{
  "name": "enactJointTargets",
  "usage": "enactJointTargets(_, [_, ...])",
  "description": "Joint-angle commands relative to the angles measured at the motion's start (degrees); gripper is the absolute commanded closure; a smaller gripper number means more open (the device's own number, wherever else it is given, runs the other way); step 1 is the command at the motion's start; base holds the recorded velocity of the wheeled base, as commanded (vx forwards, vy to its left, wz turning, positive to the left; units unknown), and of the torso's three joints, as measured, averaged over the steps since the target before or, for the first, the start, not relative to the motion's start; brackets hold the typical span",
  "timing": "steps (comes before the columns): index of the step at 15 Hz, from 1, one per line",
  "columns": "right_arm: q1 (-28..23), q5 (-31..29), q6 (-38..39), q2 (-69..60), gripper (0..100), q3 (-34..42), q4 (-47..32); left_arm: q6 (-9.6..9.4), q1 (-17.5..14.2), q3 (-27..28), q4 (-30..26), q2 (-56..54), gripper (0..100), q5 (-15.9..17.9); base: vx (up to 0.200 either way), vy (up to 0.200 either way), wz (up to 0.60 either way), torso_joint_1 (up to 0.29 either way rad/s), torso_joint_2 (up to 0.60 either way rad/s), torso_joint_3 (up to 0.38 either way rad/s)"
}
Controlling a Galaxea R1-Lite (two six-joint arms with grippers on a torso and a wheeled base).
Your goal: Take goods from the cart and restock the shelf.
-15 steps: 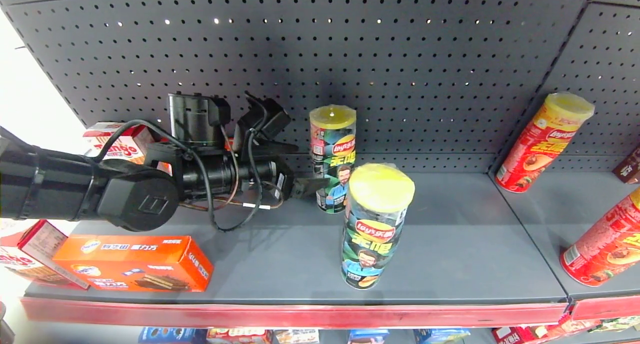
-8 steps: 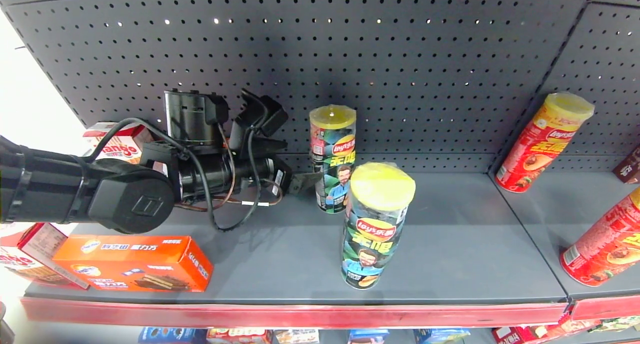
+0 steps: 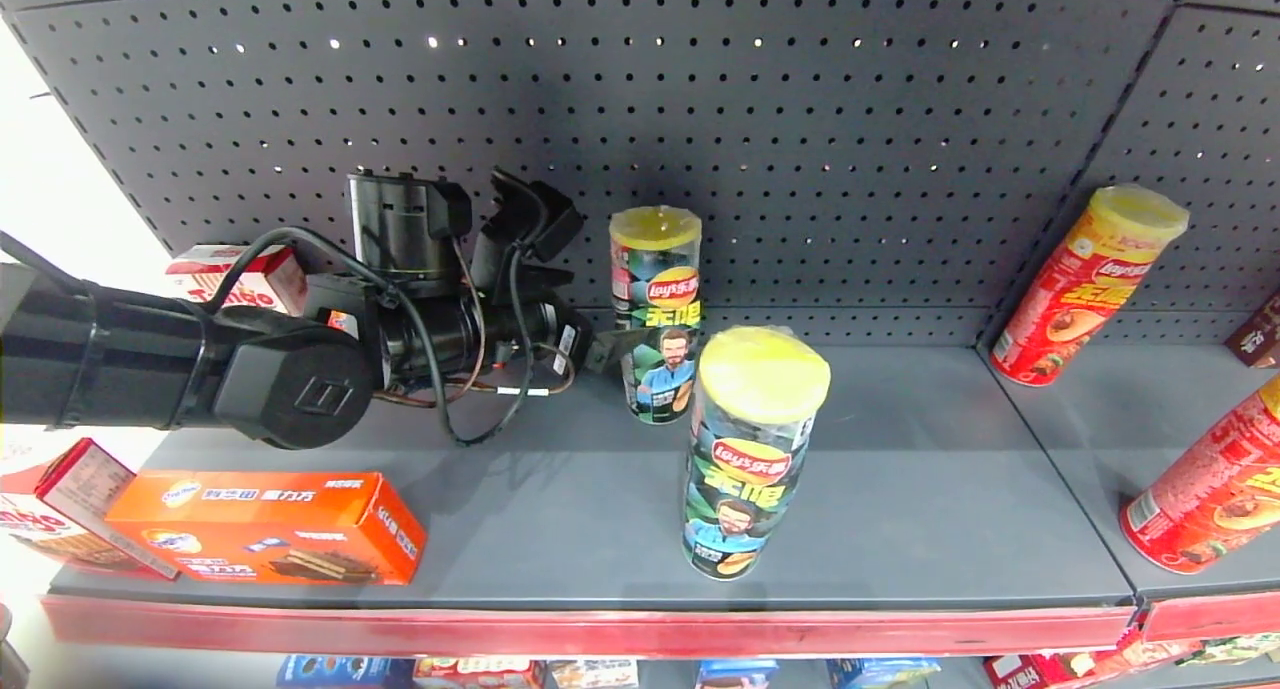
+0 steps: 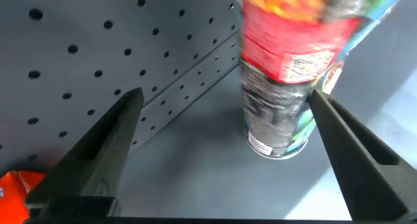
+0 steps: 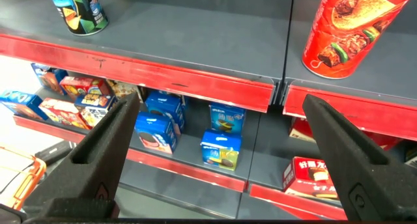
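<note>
Two tall chip cans with yellow lids stand on the grey shelf (image 3: 900,489). The rear can (image 3: 655,314) is close to the pegboard back panel (image 3: 800,149), and the front can (image 3: 755,449) is just beside it, nearer the shelf's red edge.

The left end effector (image 4: 225,103) is level with the rear can's lower half. Its fingers are spread wide, with the can standing between them out toward the tips. In the head view one finger overlaps the can's side, and I cannot tell whether it touches. The right end effector (image 5: 220,107) is also spread and carries nothing; it hangs low in front of the lower shelves.

The main risk, as I judge it, is the rear can toppling. It is tall and narrow, so a sideways brush from either spread finger could tip it into the front can and send both rolling toward the edge. The loose cables (image 3: 480,409) at the wrist could also drag across the shelf.

Both cans carry a red-and-yellow oval logo, large yellow characters and a cartoon bearded man. The wrist view shows a silver panel of fine print, too small to read. The red cans (image 3: 1090,284) and the orange box (image 3: 265,524) also carry printed labels.
</note>
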State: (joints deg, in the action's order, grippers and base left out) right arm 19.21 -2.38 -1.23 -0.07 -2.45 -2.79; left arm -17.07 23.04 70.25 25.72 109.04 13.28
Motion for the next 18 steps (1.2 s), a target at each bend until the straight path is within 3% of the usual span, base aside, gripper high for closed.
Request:
enactJointTargets(1, [0.04, 0.00, 0.00, 0.07, 0, -0.10, -0.02, 0.02, -0.19, 0.06, 0.03, 0.64, 0, -0.09, 0.000, 0.000, 0.00, 0.000, 0.00, 0.000])
enactJointTargets(18, [0.04, 0.00, 0.00, 0.07, 0, -0.01, -0.02, -0.07, -2.03, -1.79, 0.21, -0.32, 0, -0.88, 0.000, 0.000, 0.00, 0.000, 0.00, 0.000])
